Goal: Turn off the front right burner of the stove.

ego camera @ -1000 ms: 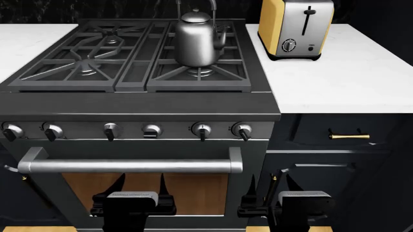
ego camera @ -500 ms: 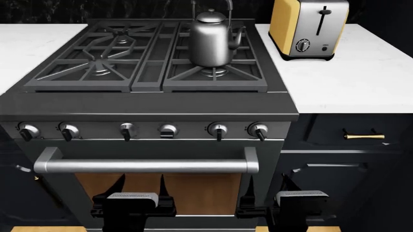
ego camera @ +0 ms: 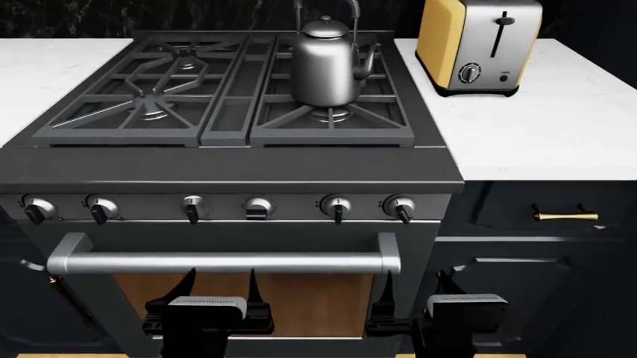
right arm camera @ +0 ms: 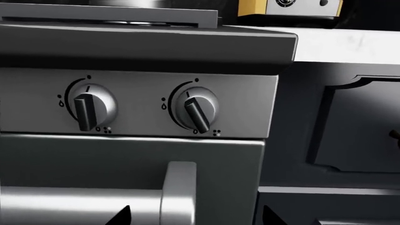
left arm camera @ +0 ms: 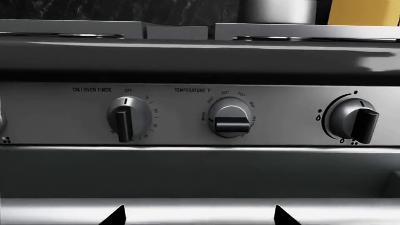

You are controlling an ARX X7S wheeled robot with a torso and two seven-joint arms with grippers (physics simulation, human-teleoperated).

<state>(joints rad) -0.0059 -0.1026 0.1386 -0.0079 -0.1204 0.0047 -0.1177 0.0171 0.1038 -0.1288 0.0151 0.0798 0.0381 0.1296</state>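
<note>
Stove (ego camera: 239, 171) fills the frame's centre; its front right burner (ego camera: 329, 113) sits under the kettle (ego camera: 324, 63). We approach the knobs, both grippers' (ego camera: 214, 287) (ego camera: 410, 287) jaws open, empty. Next: right reaches the rightmost knob (ego camera: 400, 206).

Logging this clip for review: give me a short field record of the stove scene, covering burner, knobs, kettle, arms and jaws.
stove: black gas range, six silver knobs along the front panel
front right burner: under the grate, flame not discernible
kettle: steel, upright on the right grate, over that burner
rightmost knob: pointer tilted off vertical, untouched
toaster: yellow-sided, on the white counter right of the stove
left gripper: low before the oven door, jaws open, empty
right gripper: low, jaws open, empty
</note>
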